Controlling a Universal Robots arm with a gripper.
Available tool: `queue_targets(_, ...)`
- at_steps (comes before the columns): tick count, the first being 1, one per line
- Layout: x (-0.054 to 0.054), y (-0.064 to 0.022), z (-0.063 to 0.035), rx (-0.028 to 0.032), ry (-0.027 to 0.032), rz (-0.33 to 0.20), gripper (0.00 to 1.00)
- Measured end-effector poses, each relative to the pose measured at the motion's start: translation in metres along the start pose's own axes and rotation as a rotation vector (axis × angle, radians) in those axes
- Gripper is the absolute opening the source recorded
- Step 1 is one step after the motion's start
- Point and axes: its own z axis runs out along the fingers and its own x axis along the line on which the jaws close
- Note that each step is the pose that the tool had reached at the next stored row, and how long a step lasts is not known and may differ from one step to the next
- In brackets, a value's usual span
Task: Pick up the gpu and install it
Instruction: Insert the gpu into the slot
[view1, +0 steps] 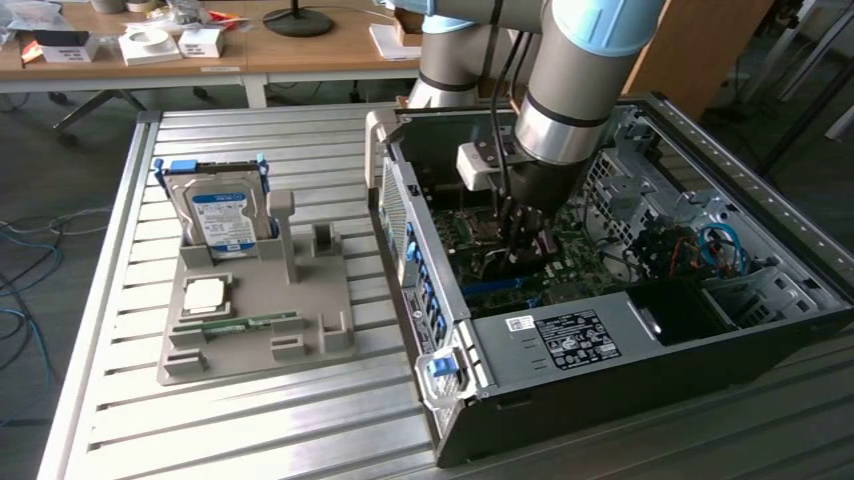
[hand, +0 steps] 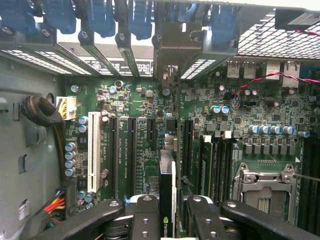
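Observation:
My gripper (hand: 170, 212) is shut on the gpu (hand: 167, 180), a thin dark card seen edge-on between the two black fingers (hand: 145, 215), with a small green logo on its edge. The card hangs upright over the green motherboard (hand: 145, 105), among the long black expansion slots (hand: 132, 155); I cannot tell whether it touches a slot. In the exterior view the arm reaches down into the open computer case (view1: 801, 290), with the gripper (view1: 523, 245) low over the board.
The case's rear slot brackets with blue latches (hand: 100, 20) stand just beyond the card. A white slot (hand: 93, 150), a CPU socket (hand: 262, 187) and cables (hand: 55, 205) flank it. Outside, a grey fixture (view1: 320, 340) holds a hard drive (view1: 220, 215) and a memory stick (view1: 247, 323).

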Motion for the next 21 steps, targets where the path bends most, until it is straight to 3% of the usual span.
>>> queue_targets(21, 0.0000, 0.0005, 0.0028, 0.0001, -0.0001, 0.001, 0.26)
